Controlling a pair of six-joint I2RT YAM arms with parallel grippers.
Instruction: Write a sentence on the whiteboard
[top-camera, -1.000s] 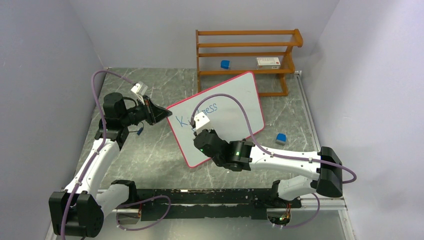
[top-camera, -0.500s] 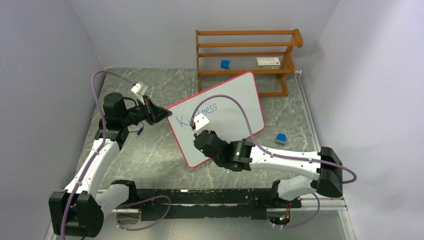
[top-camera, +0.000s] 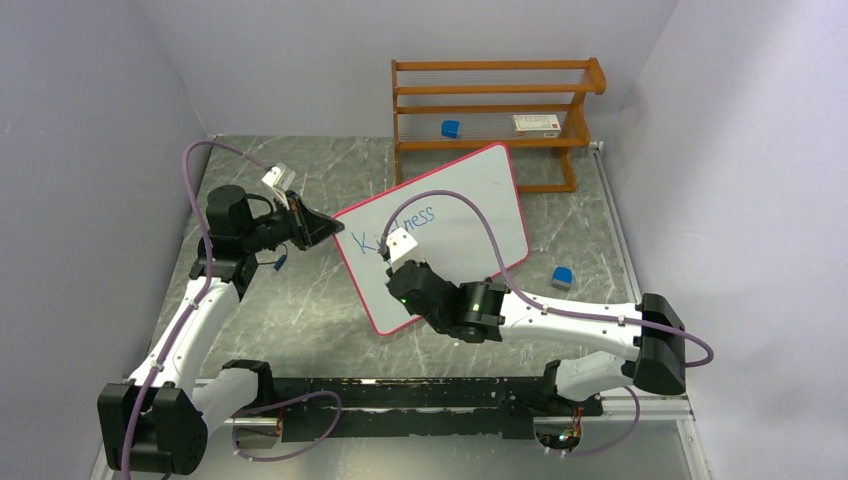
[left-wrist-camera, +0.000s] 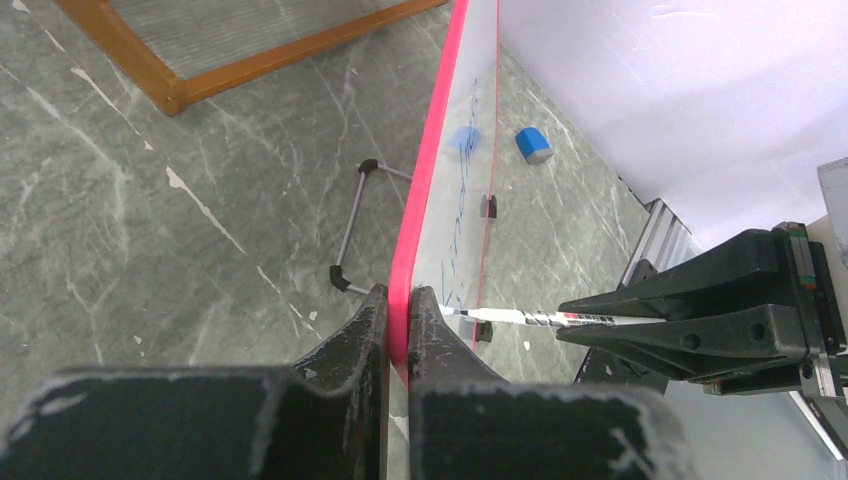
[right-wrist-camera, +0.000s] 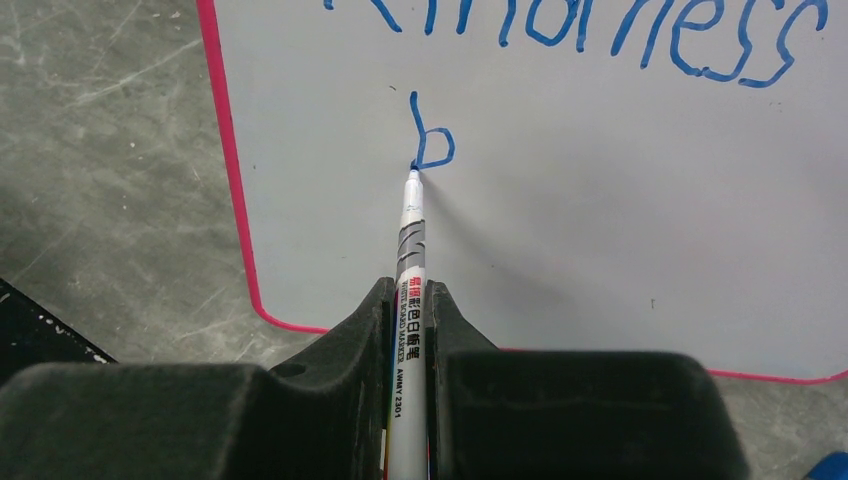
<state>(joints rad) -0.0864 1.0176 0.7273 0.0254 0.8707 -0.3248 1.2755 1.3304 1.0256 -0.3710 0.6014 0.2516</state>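
The board (top-camera: 470, 178) stands in the middle of the top view, turned on a slant, its long top edge rising toward the upper right. The left wrist view sees it edge-on: it is propped up on a thin wire stand (left-wrist-camera: 350, 230) behind it, with its red rim running up the centre of the frame.

The sentence (right-wrist-camera: 590, 25) is blue marker script. "Kindness" runs across the top of the right wrist view, cut off by the frame edge, and a single "b" (right-wrist-camera: 432, 140) sits below it near the board's left rim.

The marker (right-wrist-camera: 408, 250) has its tip touching the board at the lower left of that "b". The right gripper (right-wrist-camera: 409, 292) is clenched on the marker's barrel at bottom centre of its view, the pen pointing straight up the frame. In the top view this arm reaches in from the lower right, with its wrist over the board's lower left part.

The left gripper (left-wrist-camera: 398, 300) is pinched on the board's red rim, one finger on each face. In the top view it meets the board's left corner, at centre left.

Behind the board, at upper centre, a wooden rack (top-camera: 495, 90) holds a blue block (top-camera: 452, 128) and a white box (top-camera: 536, 124). A second blue block (top-camera: 562, 277) lies on the marbled table (top-camera: 300, 300), just right of the board's lower right corner.
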